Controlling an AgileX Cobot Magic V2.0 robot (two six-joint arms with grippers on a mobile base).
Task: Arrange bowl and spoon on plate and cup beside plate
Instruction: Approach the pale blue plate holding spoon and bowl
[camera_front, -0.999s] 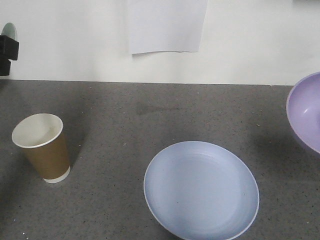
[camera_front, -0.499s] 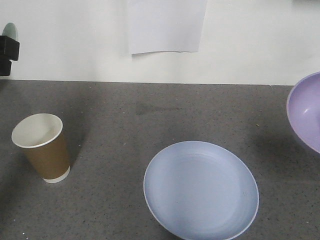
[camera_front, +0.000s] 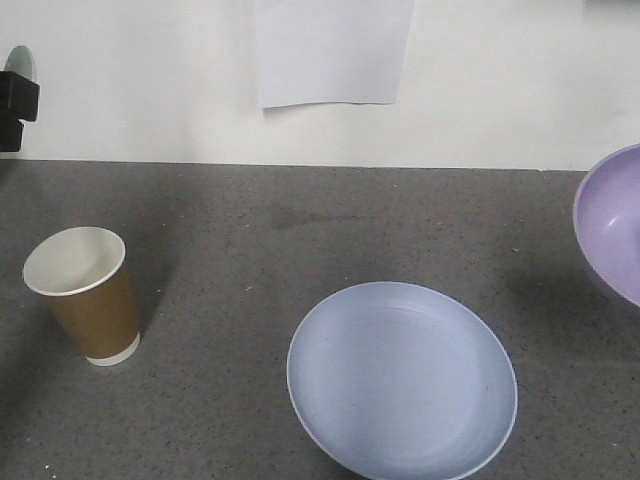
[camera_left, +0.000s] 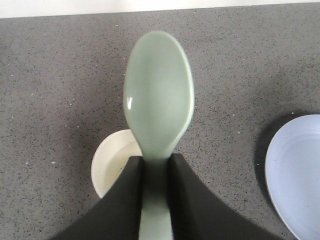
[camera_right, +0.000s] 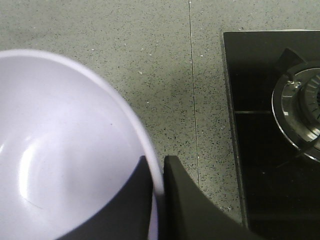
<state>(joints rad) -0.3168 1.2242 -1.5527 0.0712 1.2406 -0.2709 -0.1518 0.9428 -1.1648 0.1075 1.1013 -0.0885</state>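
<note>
Left jaws clamp the spoon (camera_left: 158, 95) handle above the cup (camera_left: 109, 162) — right jaws pinch the bowl (camera_right: 60, 150) rim; plate (camera_front: 402, 380) lies on the desk (camera_front: 250, 230).

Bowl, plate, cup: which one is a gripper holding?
The lavender bowl: the right gripper pinches its rim, while the plate and cup stand free on the counter.

The cup (camera_front: 82, 295) stands left of the plate (camera_front: 402, 380), the bowl (camera_front: 612, 225) at its right.

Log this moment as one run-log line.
left gripper: shut on spoon | right gripper: shut on bowl rim | plate: bare | cup: upright, apart from plate
</note>
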